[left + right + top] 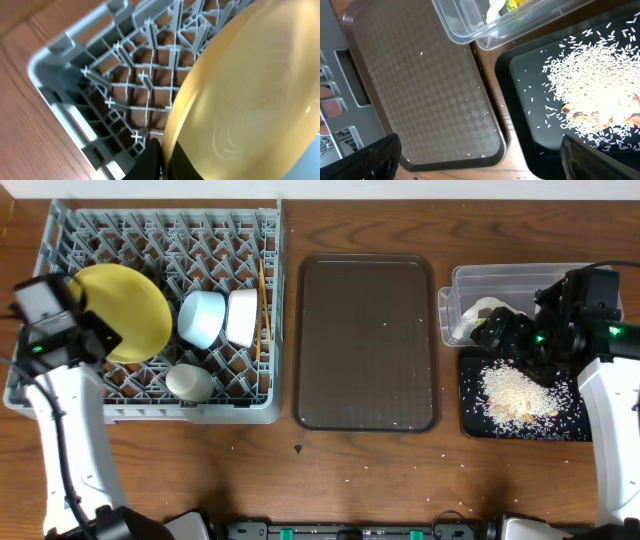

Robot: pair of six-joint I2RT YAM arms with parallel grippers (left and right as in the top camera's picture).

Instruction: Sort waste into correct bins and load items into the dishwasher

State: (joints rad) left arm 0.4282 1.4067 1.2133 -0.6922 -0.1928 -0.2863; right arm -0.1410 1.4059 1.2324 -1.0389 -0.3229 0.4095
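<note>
The grey dish rack (60,405) holds the yellow plate (125,310), the light blue bowl (200,318), the white bowl (242,317), the cream cup (188,382) and the chopsticks (264,305). My left gripper (162,162) is shut on the rim of the yellow plate (250,100), which stands tilted in the rack (100,130). My right gripper (520,340) is open and empty over the black tray (470,415), which holds rice grains (515,392). The clear tub (500,275) holds crumpled white paper (480,313); a bit of wrapper (516,4) shows in it.
The dark brown serving tray (365,345) lies between the rack and the bins, with a few stray grains on it. In the right wrist view it (420,90) lies left of the black tray (530,100). Loose grains dot the wooden table near the front edge.
</note>
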